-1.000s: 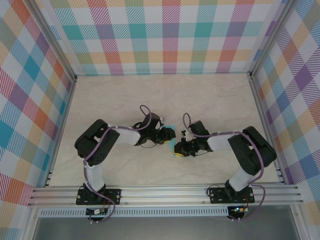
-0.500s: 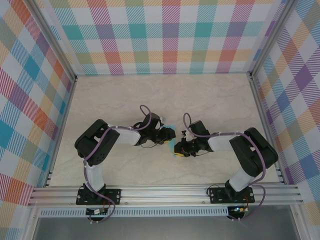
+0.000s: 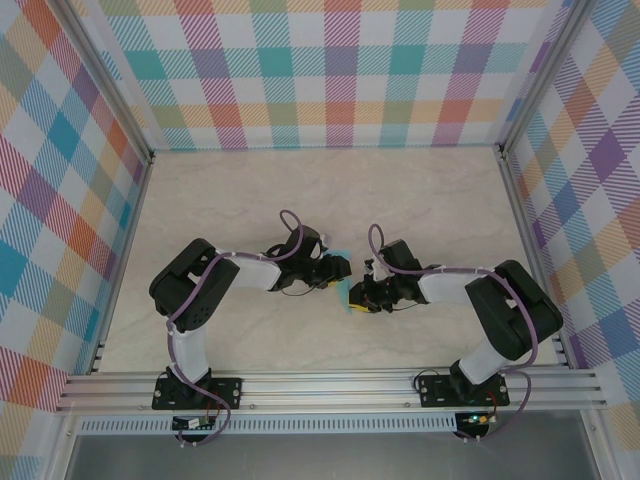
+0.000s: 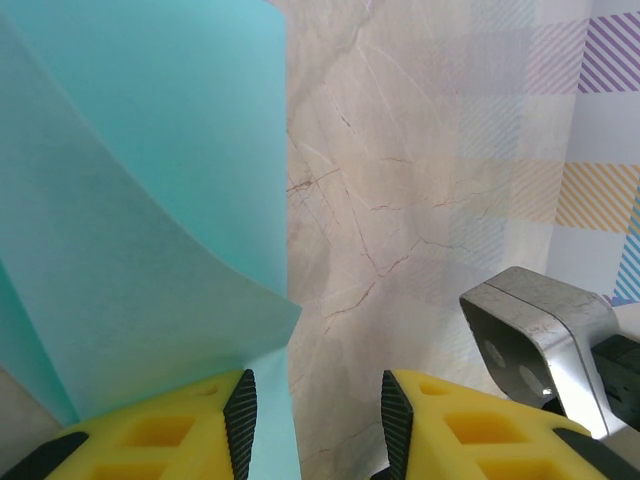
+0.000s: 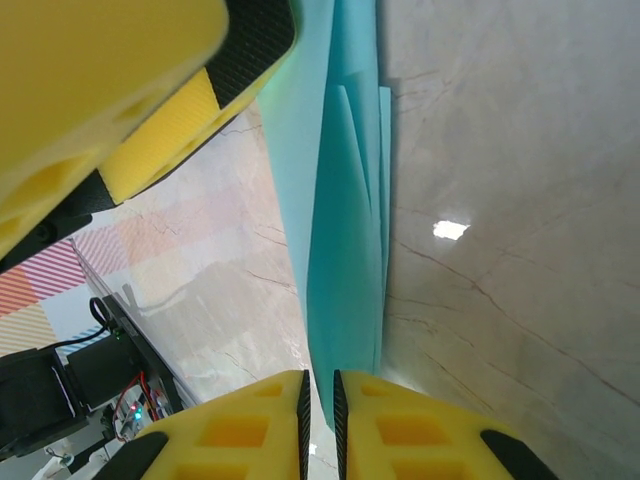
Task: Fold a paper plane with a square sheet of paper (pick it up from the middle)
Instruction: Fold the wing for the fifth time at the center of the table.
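The turquoise sheet of paper, folded into layers, lies at the table's middle between the two grippers. In the left wrist view the paper fills the left side. My left gripper is open, and one paper edge lies against its left pad with bare table across the rest of the gap. In the right wrist view the folded strip runs down to my right gripper, whose jaws stand a narrow slit apart with the strip's end in the slit. From above, the left gripper and right gripper nearly touch.
The table is pale marble, walled by plaid panels at the back and both sides. An aluminium rail runs along the near edge. The right wrist's grey camera housing sits close to the left gripper.
The right gripper's jaws have eased apart a little. Its arm has shifted slightly. The left arm and the paper stay where they were.
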`<state>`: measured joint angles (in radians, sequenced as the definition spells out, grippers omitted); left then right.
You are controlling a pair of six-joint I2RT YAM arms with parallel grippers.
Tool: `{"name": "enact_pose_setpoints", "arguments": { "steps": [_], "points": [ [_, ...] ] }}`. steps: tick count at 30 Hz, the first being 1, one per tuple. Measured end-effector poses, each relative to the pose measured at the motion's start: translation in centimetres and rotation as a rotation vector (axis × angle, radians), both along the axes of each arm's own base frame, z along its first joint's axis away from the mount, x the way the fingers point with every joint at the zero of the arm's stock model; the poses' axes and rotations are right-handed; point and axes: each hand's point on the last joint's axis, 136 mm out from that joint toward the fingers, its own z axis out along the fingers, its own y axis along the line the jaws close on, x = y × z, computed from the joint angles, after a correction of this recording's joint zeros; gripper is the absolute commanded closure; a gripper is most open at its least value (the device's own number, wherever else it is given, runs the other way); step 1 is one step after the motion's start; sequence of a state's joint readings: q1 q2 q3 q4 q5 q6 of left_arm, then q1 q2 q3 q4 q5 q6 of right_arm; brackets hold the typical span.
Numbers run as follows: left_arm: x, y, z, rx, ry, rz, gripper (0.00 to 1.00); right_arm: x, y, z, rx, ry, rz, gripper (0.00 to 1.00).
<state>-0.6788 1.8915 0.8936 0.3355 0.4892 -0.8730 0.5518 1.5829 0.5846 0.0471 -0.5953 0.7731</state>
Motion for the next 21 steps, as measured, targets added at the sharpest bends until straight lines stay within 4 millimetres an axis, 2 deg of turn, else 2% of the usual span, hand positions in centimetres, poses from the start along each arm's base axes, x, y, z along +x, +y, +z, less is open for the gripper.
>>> {"name": "enact_pose_setpoints", "arguments": {
  "steps": [10,21],
  "points": [
    [0.0,0.0,0.0,0.000,0.000,0.000,0.60,-0.4,-0.3,-1.2,-0.031,0.040,0.002,0.91],
    [0.0,0.0,0.0,0.000,0.000,0.000,0.60,-0.6,-0.4,-1.1,-0.063,0.029,0.005,0.86]
  ]
}}
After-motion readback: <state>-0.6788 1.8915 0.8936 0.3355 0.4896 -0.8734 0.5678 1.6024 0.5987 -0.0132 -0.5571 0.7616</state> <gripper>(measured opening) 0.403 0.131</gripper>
